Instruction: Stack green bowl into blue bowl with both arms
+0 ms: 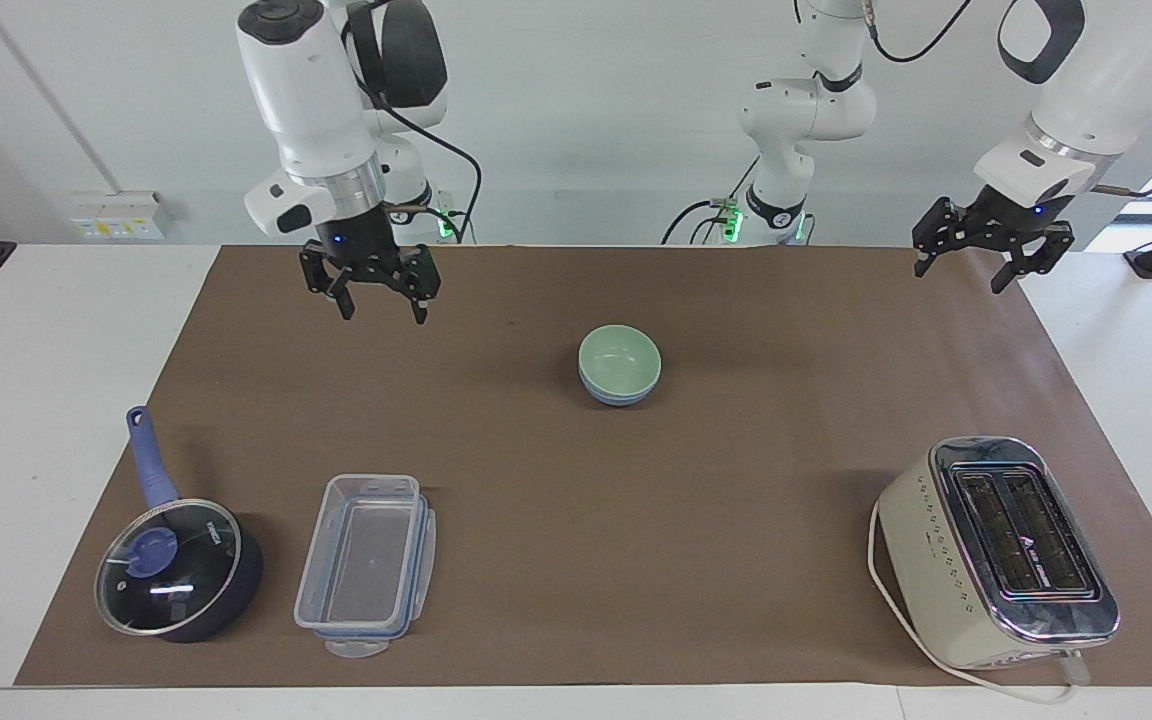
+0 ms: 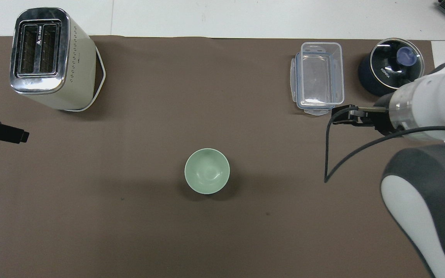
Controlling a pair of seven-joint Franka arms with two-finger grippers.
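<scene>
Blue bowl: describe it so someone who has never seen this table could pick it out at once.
Start from the brown mat that covers the table; near its middle sits one small stack of two bowls, apart from everything else. The blue bowl is the lower one, showing only as a periwinkle band under the green bowl nested in it. The only other blue item is a dark saucepan with a lid.
</scene>
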